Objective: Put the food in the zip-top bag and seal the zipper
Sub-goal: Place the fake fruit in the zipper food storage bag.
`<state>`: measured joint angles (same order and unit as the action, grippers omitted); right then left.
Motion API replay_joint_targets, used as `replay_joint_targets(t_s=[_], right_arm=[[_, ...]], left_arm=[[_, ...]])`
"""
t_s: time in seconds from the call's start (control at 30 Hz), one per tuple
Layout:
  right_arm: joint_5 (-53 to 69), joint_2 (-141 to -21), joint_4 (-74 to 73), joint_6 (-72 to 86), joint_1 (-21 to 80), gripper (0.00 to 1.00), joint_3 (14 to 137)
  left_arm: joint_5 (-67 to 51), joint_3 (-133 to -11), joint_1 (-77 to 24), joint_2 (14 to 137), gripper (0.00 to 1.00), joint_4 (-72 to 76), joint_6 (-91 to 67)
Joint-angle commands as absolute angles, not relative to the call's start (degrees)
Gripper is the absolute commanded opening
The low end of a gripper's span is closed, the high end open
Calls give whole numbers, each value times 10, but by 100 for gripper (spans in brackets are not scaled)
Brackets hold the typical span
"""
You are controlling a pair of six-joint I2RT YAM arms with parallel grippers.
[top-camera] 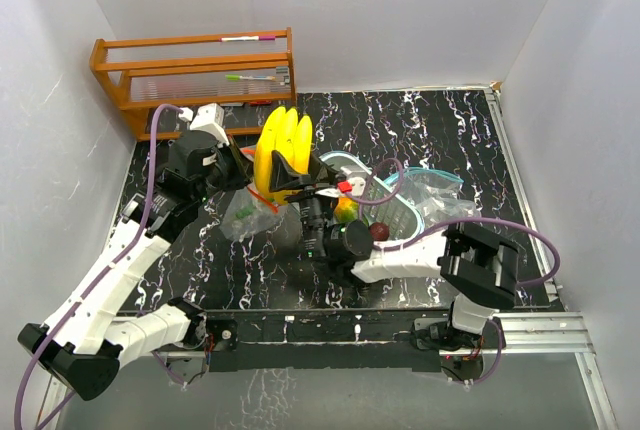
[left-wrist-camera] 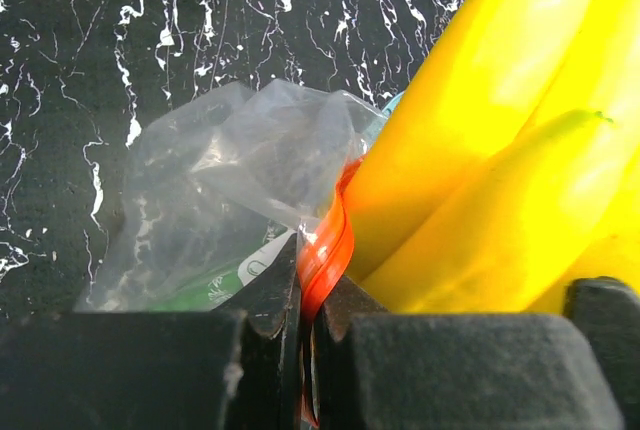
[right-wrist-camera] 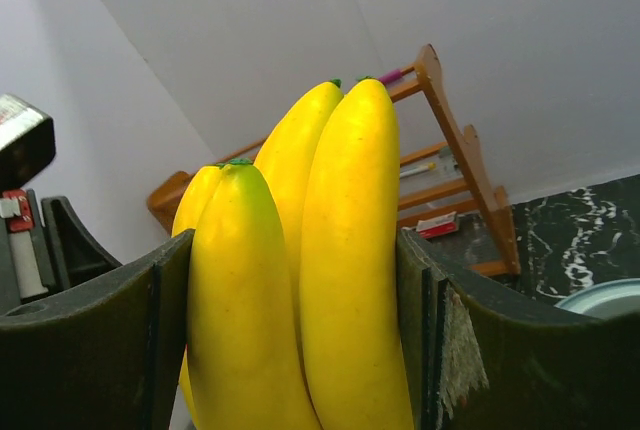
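A bunch of yellow bananas point(top-camera: 283, 142) stands upright above the table, and my right gripper point(top-camera: 292, 178) is shut on its lower part; in the right wrist view the bananas point(right-wrist-camera: 300, 270) fill the gap between both pads point(right-wrist-camera: 470, 340). The clear zip-top bag point(top-camera: 245, 218) lies crumpled just left of the bananas. My left gripper point(top-camera: 243, 176) is shut on the bag's red zipper strip point(left-wrist-camera: 326, 245), right beside the bananas point(left-wrist-camera: 480, 150). Something green shows through the bag point(left-wrist-camera: 200, 190). A mango point(top-camera: 346, 209) and a small dark red fruit point(top-camera: 380, 232) sit in the teal mesh basket point(top-camera: 405, 212).
A wooden rack point(top-camera: 195, 75) with pens stands at the back left corner. A second clear plastic piece point(top-camera: 440, 185) lies beside the basket on the right. White walls close in the black marbled table point(top-camera: 450, 130) on three sides.
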<state>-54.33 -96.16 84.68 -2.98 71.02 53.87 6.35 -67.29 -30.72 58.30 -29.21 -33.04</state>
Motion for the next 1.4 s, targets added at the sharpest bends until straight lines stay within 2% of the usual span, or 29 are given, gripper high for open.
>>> replay_joint_targets(t_s=[0.0,0.23,0.4,0.93,1.37], right_arm=[[-591,-1005,937,-150,743,8,561],[-603,-1037,941,-156,759,8,567],[-560,-1029,1002,-171,757,8,568],[-390,-911,1032,243,684,8,410],[-378,-825,1014,241,682,8,374]], left_arm=[[11,-711,-318,580,0,-241,-349],[-8,-699,-318,585,0,-218,-363],[-15,-661,-318,575,0,-212,-373],[-9,-639,-318,559,0,-206,-386],[11,-659,-318,551,0,-222,-372]])
